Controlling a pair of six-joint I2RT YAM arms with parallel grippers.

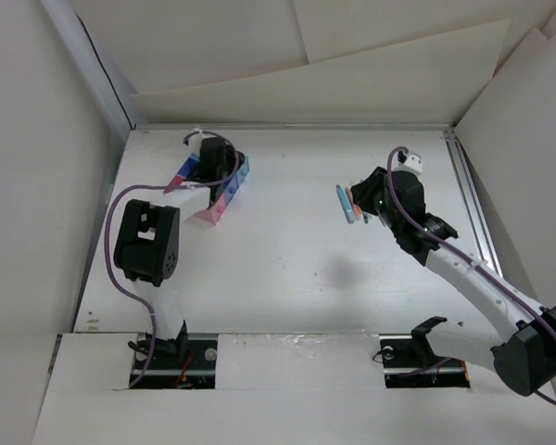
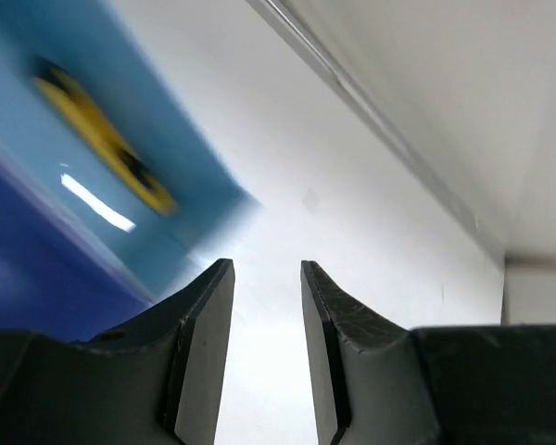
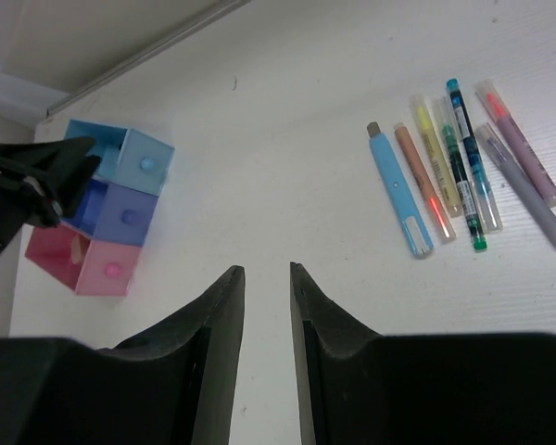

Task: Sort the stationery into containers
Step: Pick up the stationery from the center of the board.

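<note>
Three joined bins stand at the back left: light blue (image 1: pixel 244 172), blue-violet (image 1: pixel 230 193), pink (image 1: pixel 208 214). They also show in the right wrist view as light blue (image 3: pixel 120 156), violet (image 3: pixel 111 209) and pink (image 3: pixel 79 261). My left gripper (image 1: pixel 213 159) hovers over them, open and empty (image 2: pixel 267 269). A yellow piece (image 2: pixel 102 139) lies in the light-blue bin (image 2: pixel 181 199). Several pens lie in a row at the right: a light-blue pen (image 3: pixel 398 190), a pink pen (image 3: pixel 519 141) and others. My right gripper (image 1: pixel 363 202) is beside them, open and empty (image 3: pixel 267 271).
A metal rail (image 1: pixel 473 204) runs along the table's right edge. White walls stand at the back and left (image 1: pixel 287 102). The left arm's black body (image 1: pixel 146 243) hangs over the table's left side. White table surface (image 1: pixel 287 250) lies between bins and pens.
</note>
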